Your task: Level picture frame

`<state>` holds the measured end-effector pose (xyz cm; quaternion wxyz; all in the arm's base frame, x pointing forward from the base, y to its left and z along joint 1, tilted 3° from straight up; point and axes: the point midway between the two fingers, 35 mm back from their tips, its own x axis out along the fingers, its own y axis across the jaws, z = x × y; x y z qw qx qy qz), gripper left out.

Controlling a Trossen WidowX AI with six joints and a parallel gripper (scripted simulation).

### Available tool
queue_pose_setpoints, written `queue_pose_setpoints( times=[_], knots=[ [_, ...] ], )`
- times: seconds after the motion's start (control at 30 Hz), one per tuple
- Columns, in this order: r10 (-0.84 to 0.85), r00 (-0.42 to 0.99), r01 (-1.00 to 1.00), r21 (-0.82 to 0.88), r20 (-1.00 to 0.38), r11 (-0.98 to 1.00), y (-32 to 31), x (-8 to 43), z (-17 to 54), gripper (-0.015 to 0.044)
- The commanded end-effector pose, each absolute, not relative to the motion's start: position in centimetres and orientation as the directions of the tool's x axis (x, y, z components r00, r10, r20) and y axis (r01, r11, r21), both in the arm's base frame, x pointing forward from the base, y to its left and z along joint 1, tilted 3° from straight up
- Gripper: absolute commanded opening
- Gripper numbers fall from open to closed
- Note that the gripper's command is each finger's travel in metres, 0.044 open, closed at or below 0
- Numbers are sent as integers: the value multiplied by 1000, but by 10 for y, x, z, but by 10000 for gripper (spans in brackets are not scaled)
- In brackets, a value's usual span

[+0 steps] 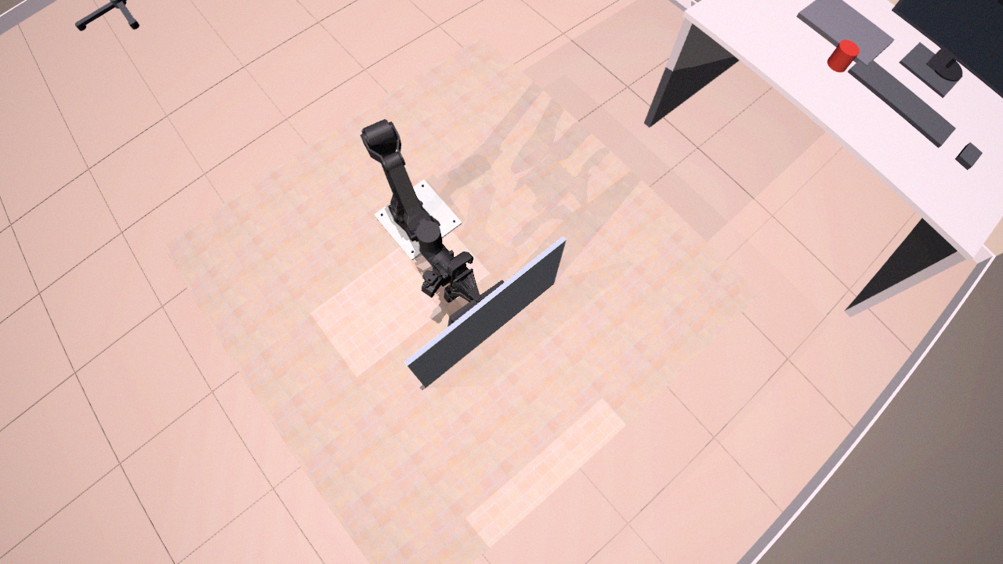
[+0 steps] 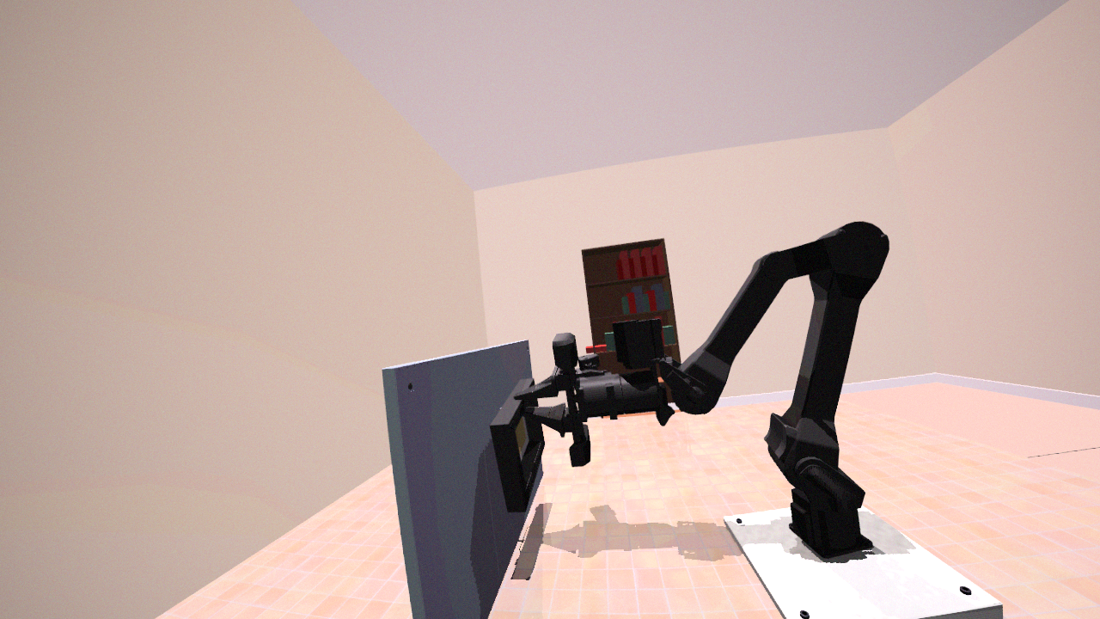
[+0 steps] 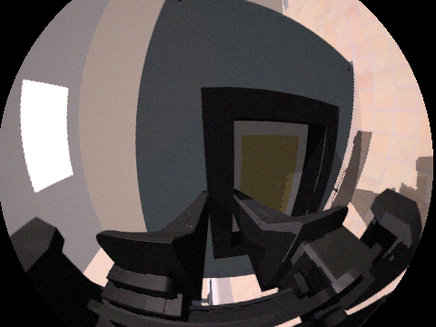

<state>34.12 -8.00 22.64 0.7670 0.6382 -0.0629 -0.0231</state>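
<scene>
The black picture frame [image 2: 507, 465] [image 3: 219, 150], with a yellow picture inside a pale border, is against the upright dark blue-grey panel [image 1: 494, 319] [image 2: 438, 407] [image 3: 177, 68]. My gripper [image 2: 524, 404] [image 3: 219, 194] is shut on the frame's upper bar, one finger above it and one below. In the top view the panel hides most of the frame. The screw and the back of the frame are hidden, so I cannot see how the frame sits on the screw. I cannot tell from these angles whether the frame is level.
The arm stands on a white base plate [image 1: 438, 207] [image 2: 777, 573] in front of the panel. A white desk [image 1: 792, 77] with a red cup [image 1: 842, 56] is off to one side. A bookshelf [image 2: 600, 269] stands at the far wall behind the arm.
</scene>
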Motion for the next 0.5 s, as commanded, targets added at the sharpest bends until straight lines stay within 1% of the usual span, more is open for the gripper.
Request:
queue_pose_setpoints(
  times=[0.0, 0.47],
  knots=[
    [-115, 991, -50, 985, 70, 163, -80, 341, 227, 0],
    [-114, 991, -60, 994, 69, 88, -81, 341, 226, 0]
  ],
)
